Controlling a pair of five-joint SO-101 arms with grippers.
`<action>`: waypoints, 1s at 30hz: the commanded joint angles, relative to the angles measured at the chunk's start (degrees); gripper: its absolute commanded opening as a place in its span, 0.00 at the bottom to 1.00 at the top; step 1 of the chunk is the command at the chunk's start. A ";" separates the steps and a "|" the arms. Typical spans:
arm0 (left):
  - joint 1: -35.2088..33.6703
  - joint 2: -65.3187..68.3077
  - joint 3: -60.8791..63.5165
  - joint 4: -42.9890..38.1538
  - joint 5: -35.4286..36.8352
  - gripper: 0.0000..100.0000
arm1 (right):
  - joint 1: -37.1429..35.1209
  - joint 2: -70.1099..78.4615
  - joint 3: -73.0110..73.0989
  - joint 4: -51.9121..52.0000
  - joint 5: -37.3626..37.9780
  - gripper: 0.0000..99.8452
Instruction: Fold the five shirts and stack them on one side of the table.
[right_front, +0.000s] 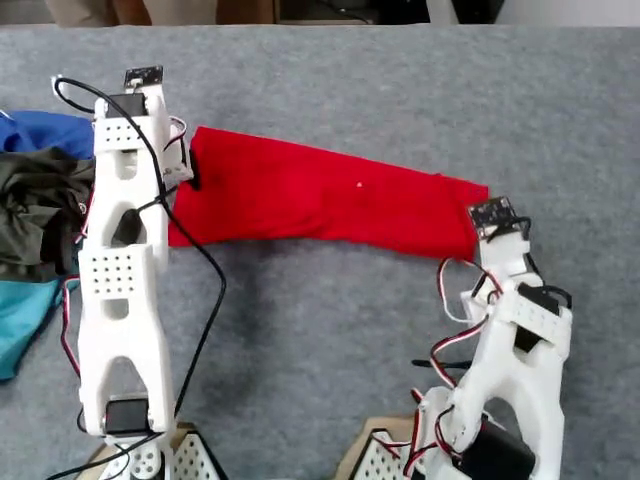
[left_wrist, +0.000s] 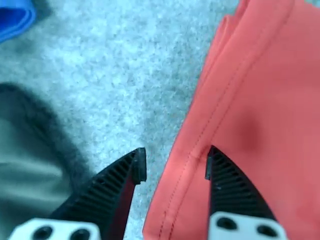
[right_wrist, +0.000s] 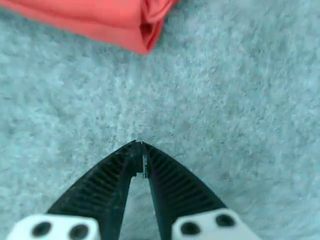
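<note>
Grey table (right_front: 400, 80) carries 1 red shirt (right_front: 320, 200) folded lengthwise; left gripper (left_wrist: 175, 160) gapes astride its hem, apparently to grip; right gripper (right_wrist: 140, 147) pinched empty beside its other end.

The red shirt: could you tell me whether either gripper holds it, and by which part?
Neither holds it. The left gripper is open astride the edge of the red shirt; the right gripper is shut over the table, apart from it.
</note>
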 joint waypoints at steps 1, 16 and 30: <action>0.09 1.01 -6.07 1.14 -1.14 0.21 | 0.66 -0.04 0.04 -1.32 -0.09 0.00; 1.67 7.08 -6.77 1.05 -3.08 0.05 | 0.57 -0.04 0.13 -1.41 0.00 0.00; 2.11 6.55 -7.56 3.25 3.96 0.02 | 0.66 -0.04 0.40 -2.29 -0.53 0.00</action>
